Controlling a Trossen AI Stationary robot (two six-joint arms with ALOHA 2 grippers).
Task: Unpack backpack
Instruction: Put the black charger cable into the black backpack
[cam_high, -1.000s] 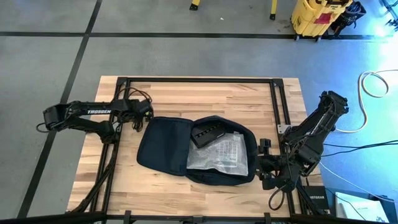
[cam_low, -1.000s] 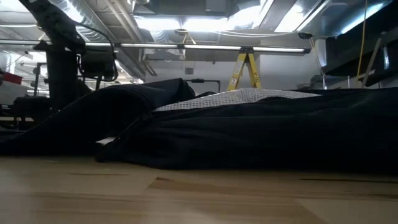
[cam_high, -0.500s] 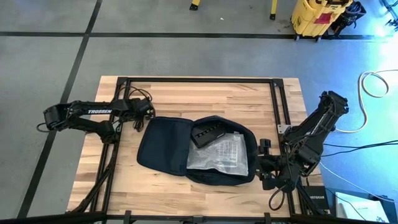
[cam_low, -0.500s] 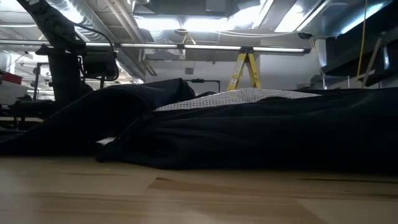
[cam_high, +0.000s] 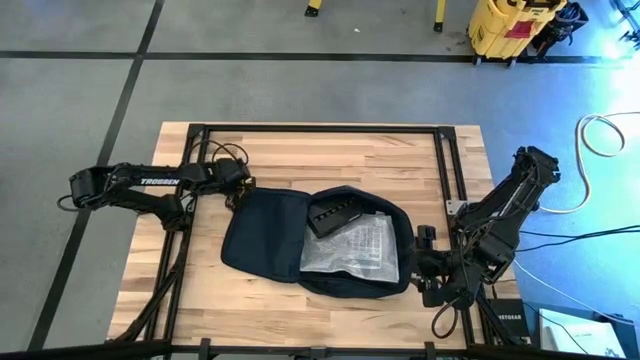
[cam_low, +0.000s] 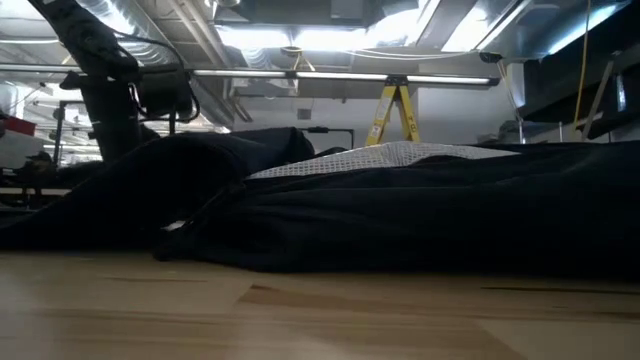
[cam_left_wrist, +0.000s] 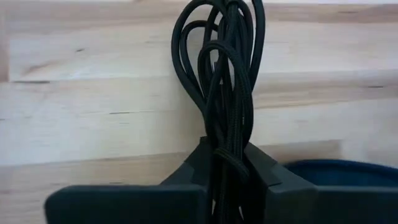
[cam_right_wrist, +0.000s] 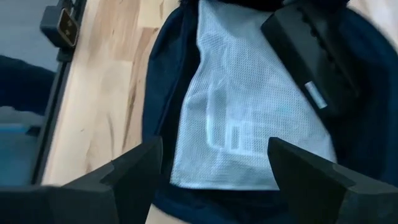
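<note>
- left gripper (cam_left_wrist: 229, 163) is closed on a bundle of black cord (cam_left_wrist: 227, 74), just off the backpack's (cam_high: 262, 232) far-left corner; only the left wrist view shows that grip, with the cord loops hanging over bare table (cam_left_wrist: 93, 93).
- white "trossen" lettering reads along the left arm (cam_high: 140, 182) in the high view.
- right gripper (cam_right_wrist: 214, 165) stands wide and holds nothing, at the backpack's right edge, facing a white mesh pouch (cam_right_wrist: 249, 118) and a black block (cam_right_wrist: 311, 56) lying in the open bag.
- the backpack lies open at the table's middle.
- the low view adds a yellow ladder (cam_low: 392, 108) behind the backpack.
</note>
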